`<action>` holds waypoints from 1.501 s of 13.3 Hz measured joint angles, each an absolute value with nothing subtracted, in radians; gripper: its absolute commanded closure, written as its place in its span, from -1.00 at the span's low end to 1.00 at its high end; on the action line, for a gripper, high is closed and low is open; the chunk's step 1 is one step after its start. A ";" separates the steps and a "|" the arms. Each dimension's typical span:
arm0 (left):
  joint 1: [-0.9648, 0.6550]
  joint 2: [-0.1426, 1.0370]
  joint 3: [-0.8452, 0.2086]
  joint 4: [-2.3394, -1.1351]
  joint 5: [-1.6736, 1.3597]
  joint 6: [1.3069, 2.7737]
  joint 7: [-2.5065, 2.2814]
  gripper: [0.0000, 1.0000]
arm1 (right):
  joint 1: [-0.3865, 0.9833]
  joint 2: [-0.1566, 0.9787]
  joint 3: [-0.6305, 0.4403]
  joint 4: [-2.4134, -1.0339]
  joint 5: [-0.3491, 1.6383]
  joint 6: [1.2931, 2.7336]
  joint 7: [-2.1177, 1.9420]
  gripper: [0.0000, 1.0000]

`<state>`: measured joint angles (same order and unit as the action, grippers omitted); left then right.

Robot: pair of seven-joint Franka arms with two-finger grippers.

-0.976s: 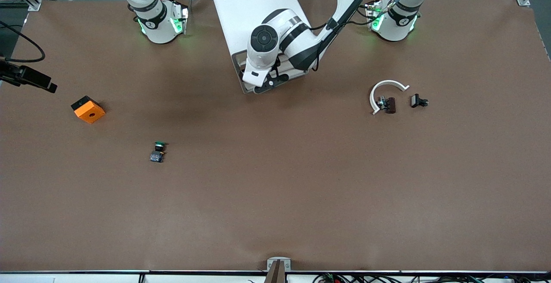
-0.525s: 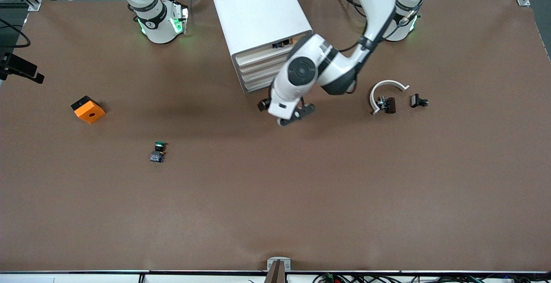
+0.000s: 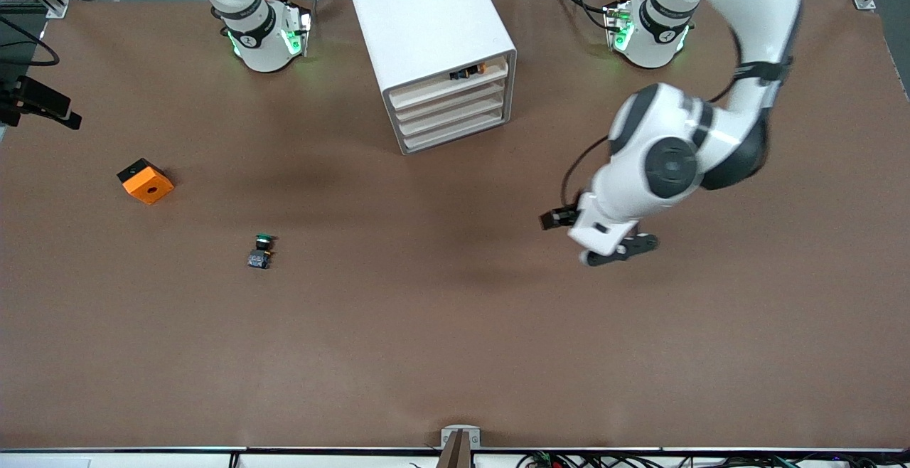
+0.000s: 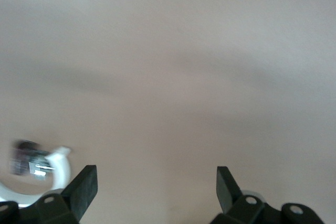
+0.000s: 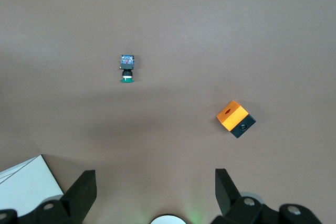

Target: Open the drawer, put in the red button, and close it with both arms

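Brown surface [image 3: 455, 326]: my left tool [image 4: 156, 190] hangs spread and empty over bare mat; right tool [image 5: 155, 192] waits spread, empty. I see the cabinet's drawers [image 3: 449, 114] closed.

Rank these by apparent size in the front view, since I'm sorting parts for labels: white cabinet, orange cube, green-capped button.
1. White cabinet, largest by far.
2. Orange cube.
3. Green-capped button, slightly smaller than the cube.
All rest on the table, so camera distance hardly skews this.
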<state>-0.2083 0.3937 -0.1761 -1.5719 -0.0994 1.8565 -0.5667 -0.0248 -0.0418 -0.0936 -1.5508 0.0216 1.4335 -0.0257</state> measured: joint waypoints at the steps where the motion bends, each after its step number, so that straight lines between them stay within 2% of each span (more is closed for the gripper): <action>1: -0.150 0.364 -0.176 -1.572 -0.099 1.818 -0.478 -1.00 | -0.021 -0.043 -0.093 -1.552 0.022 1.434 -0.015 -1.00; 3: -0.035 0.304 -0.175 -1.572 -0.098 1.738 -0.296 -1.00 | -0.015 -0.044 -0.093 -1.553 0.022 1.435 -0.005 -1.00; 6: 0.096 0.221 -0.176 -1.574 -0.055 1.706 -0.130 -1.00 | -0.009 -0.048 -0.093 -1.553 0.021 1.439 -0.005 -1.00; 12: 0.208 0.068 -0.178 -1.591 -0.026 1.704 0.042 -1.00 | 0.020 -0.055 -0.092 -1.553 0.020 1.445 -0.005 -1.00; 17: 0.168 -0.043 -0.176 -1.610 -0.027 1.699 0.040 -1.00 | 0.023 -0.056 -0.092 -1.553 0.013 1.452 -0.005 -1.00; 20: 0.062 -0.060 -0.104 -1.616 -0.027 1.692 0.024 -1.00 | 0.023 -0.058 -0.092 -1.556 0.013 1.461 -0.005 -1.00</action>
<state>0.0625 -0.0600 -0.1037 -1.6162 -0.0267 1.6917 0.0239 0.0234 -0.0578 -0.0923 -1.5563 0.0125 1.4606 -0.0046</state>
